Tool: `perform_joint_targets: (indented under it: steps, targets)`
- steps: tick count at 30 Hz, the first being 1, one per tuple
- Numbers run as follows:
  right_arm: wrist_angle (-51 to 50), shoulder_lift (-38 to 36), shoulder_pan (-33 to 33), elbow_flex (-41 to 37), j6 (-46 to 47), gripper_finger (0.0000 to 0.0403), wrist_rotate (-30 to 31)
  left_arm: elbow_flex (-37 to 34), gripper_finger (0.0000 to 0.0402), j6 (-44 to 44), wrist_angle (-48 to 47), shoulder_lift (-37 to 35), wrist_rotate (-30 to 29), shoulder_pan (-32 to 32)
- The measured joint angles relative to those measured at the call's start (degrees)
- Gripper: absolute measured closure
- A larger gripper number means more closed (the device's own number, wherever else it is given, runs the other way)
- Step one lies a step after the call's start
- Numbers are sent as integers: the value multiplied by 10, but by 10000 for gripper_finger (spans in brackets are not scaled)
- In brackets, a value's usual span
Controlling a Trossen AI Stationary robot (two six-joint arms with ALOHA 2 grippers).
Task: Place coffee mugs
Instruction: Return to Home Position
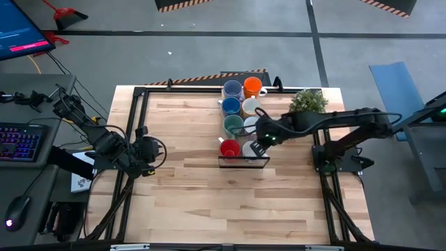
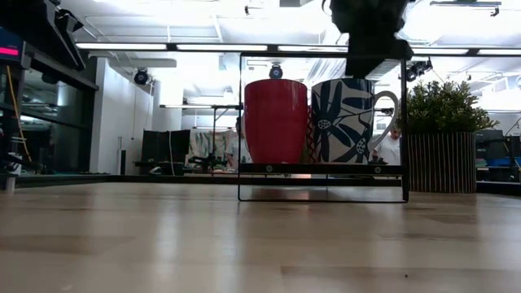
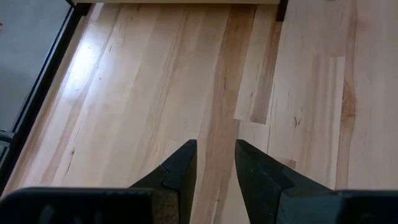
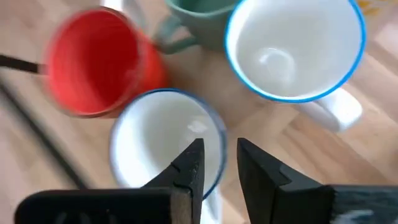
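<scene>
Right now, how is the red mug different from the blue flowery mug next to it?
The red mug is plain red; the blue patterned mug is white with dark blue leaves. The patterned mug's handle shows at its side in the low view; the red mug's is hidden there. Both stand upright side by side on the shelf.

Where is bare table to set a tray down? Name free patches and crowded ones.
Free: the wood between the left gripper and the mug shelf, and the wide stretch of table past the red mug. Crowded: the shelf, potted plant and right gripper over the mugs.
</scene>
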Motion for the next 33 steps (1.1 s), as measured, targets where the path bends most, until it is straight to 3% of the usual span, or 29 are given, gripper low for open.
perform_joint_targets:
  steps: [5,9,14,19,23,28,33]
  targets:
    - [10,-56,4,0,-11,328,-49,0,303,11,2,0,29,0]
    - [11,-98,28,0,-64,328,-47,0,303,11,2,0,30,0]
    - [11,-143,96,0,-132,328,51,0,303,11,2,0,30,0]
    - [15,-155,195,0,-227,328,214,0,303,11,2,0,30,0]
    - [29,-152,236,-10,-233,329,300,0,303,12,2,0,30,0]
    - [178,-177,244,-134,-247,329,287,0,303,12,2,0,30,0]
    - [360,-223,228,-278,-285,329,209,0,303,12,2,0,30,0]
